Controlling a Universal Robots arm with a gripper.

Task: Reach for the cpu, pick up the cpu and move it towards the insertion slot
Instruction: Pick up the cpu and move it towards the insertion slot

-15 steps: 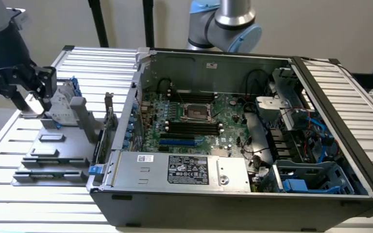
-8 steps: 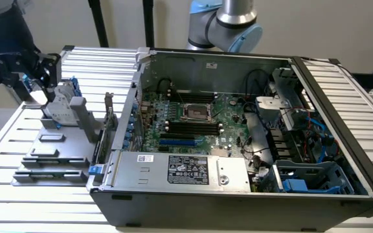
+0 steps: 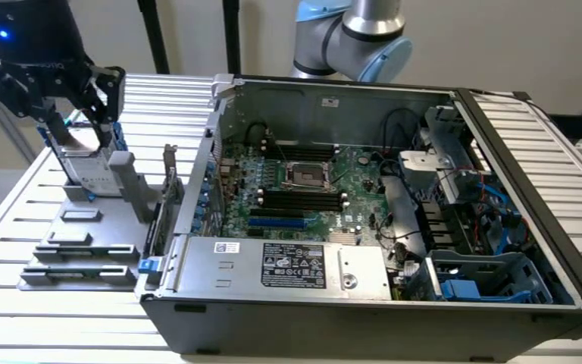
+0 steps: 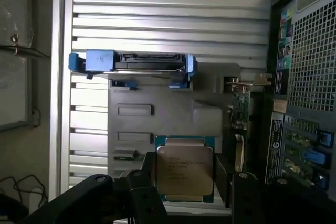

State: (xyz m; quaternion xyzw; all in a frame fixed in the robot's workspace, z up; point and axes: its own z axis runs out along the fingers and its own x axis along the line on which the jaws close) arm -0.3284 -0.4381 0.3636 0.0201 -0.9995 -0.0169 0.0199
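Note:
My gripper [image 3: 73, 121] hangs at the exterior view's left, above the grey parts fixture [image 3: 79, 250] and outside the computer case. In the wrist view the cpu [image 4: 184, 169], a flat square chip with a silvery printed top and a greenish rim, sits level between my two dark fingers [image 4: 147, 187], which close on its opposite edges. It hangs well above the fixture. The insertion slot [image 3: 309, 176], a square socket with a shiny frame and dark centre, lies on the motherboard inside the open case, far toward the exterior view's right of my gripper.
The silver hard drive [image 3: 87, 171] with blue brackets [image 4: 131, 62] stands upright in the fixture just below my gripper. The case wall [image 3: 205, 174] rises between the fixture and the motherboard. Black memory slots [image 3: 296, 199] and a blue card slot [image 3: 276, 224] lie beside the socket.

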